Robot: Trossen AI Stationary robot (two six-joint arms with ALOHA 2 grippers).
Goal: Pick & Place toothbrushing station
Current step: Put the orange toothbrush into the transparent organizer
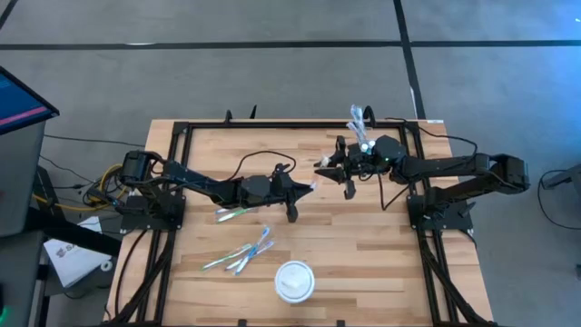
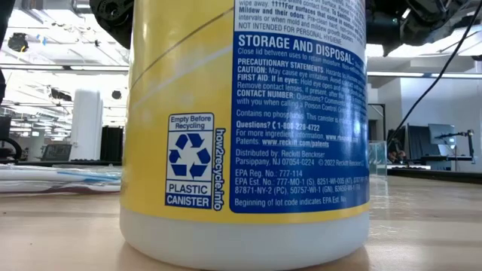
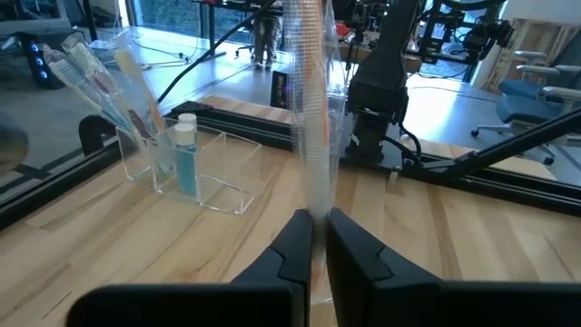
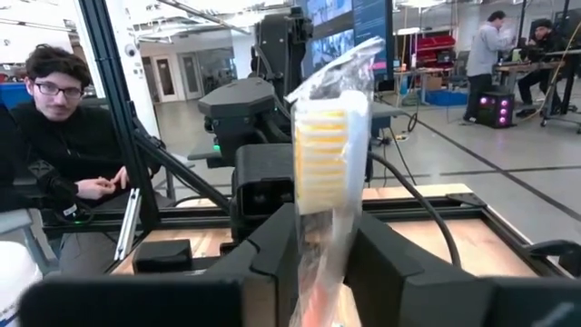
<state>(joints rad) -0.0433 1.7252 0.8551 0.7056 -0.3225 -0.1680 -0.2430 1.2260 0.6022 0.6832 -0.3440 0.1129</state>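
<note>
Between both grippers' jaws, one wrapped toothbrush [image 4: 329,145]; nearby canister [image 2: 245,128] label "STORAGE AND DISPOSAL".

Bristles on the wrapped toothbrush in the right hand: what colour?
Yellow bristles, clearest in the right wrist view.

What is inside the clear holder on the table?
The clear holder has several toothbrushes leaning in one compartment and two small blue tubes standing beside them. The nearer compartment looks empty. The brush handles' lower ends blur together through the plastic.

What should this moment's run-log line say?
left gripper shut on wrapped toothbrush | right gripper closing on yellow-bristled brush | clear holder holds stored brushes, tubes | loose brushes on table
</note>
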